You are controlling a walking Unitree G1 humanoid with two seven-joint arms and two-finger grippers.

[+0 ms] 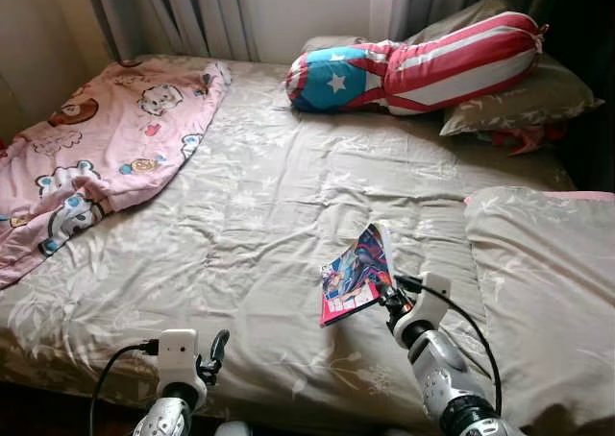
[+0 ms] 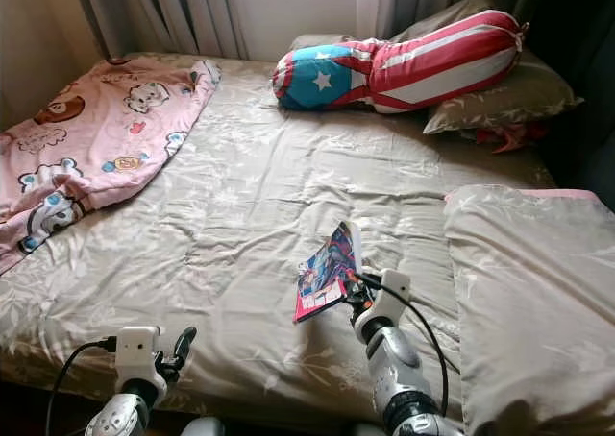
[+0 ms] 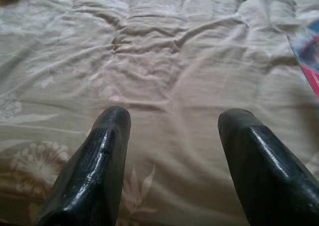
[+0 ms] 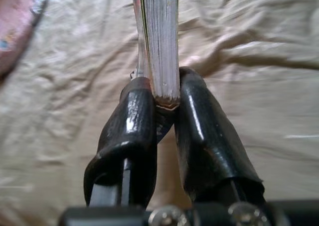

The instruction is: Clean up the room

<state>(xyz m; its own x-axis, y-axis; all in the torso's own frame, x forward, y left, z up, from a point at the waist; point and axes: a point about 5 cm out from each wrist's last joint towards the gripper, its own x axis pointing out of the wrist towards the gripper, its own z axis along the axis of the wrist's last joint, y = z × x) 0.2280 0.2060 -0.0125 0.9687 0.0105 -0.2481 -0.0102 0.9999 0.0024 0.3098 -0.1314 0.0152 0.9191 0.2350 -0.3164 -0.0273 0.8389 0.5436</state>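
1. Head views: you had the bed [image 1: 259, 196] spread out ahead of you, under a beige floral cover. Your right gripper [image 1: 384, 287] was over the bed's near half, its fingers clamped on the lower edge of a colourful book [image 1: 357, 273]. The book was lifted and tilted, cover up, above the sheet.

2. Same views, and your left gripper [image 1: 217, 348] was held up at the bed's near edge, well apart from the book, fingers apart and holding nothing.

3. Around the bed: a pink cartoon-print blanket [image 1: 86, 157] lay crumpled over the bed's far left corner. A bolster with a blue starred end and red and white stripes [image 1: 413, 63] lay across the head of the bed, leaning on a beige pillow [image 1: 524, 100]. A beige blanket with a pink edge covered the bed's right side, just beside your right arm.

4. Left wrist view: your two black fingers [image 3: 94, 171] stood wide apart over the wrinkled bed cover, and a corner of the book showed at the edge.

5. Right wrist view: there it was, close up. Both fingers [image 4: 134, 131] were squeezed on the book's page edges [image 4: 162, 42], the book standing upright between them above the bed cover.
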